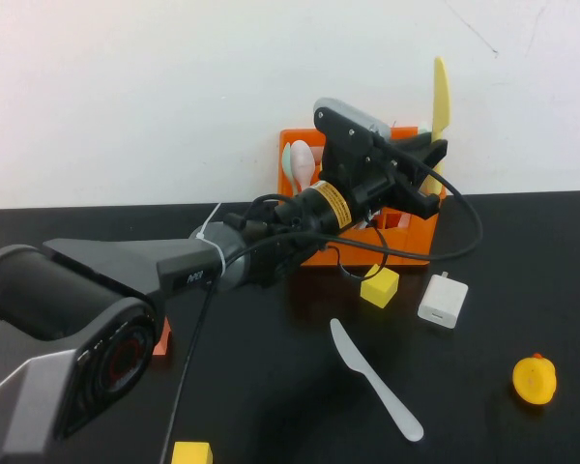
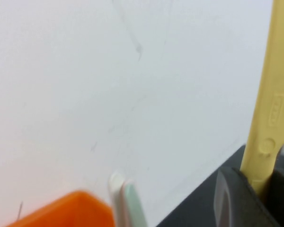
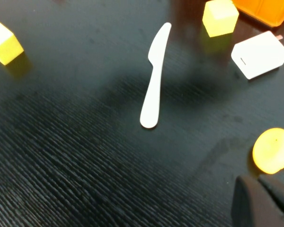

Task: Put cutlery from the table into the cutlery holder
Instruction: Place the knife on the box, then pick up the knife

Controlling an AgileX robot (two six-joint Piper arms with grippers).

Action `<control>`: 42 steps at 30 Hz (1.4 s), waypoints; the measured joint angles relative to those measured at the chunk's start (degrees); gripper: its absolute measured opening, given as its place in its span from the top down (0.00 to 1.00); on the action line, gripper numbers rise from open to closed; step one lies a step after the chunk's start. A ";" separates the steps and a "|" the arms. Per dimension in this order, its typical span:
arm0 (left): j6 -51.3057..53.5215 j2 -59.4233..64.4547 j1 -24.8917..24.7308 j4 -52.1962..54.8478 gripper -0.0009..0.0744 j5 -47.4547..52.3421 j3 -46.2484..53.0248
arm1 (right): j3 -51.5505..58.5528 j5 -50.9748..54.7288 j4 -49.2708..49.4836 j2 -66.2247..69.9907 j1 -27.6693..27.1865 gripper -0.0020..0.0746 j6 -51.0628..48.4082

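My left gripper is shut on the pale yellow knife and holds it upright, blade up, above the right end of the orange cutlery holder. The left wrist view shows the knife clamped between the dark fingers, with the holder's rim below. The light grey knife lies flat on the black table in front of the holder; it also shows in the right wrist view. My right gripper hovers over the table, shut and empty, out of the high view.
Pale spoons stand in the holder's left compartment. A yellow cube, a white charger and a yellow-orange toy lie right of centre. Another yellow cube sits at the front edge.
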 joint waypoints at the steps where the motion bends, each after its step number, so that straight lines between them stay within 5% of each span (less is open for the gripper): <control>1: 0.00 0.00 0.00 0.00 0.85 -0.89 0.00 | 0.00 0.00 0.00 0.00 0.00 0.98 0.00; 19: 0.09 0.00 0.00 -5.31 0.85 5.21 0.00 | 0.00 0.00 -0.43 0.00 0.00 0.98 0.00; 26: -0.93 0.00 0.00 -5.70 0.51 6.51 0.00 | 0.00 0.00 -0.43 0.00 0.00 0.98 0.00; 30: -1.45 0.00 0.00 -5.36 0.43 8.64 0.00 | 0.00 0.00 -0.43 0.00 0.00 0.98 0.00; 33: -1.45 -0.65 0.00 -4.14 0.49 10.33 0.00 | 0.00 0.51 -0.43 0.00 0.00 0.98 0.00; 42: -6.45 -13.53 0.02 5.21 0.94 33.27 0.00 | 0.00 0.66 0.14 0.00 0.00 0.98 0.00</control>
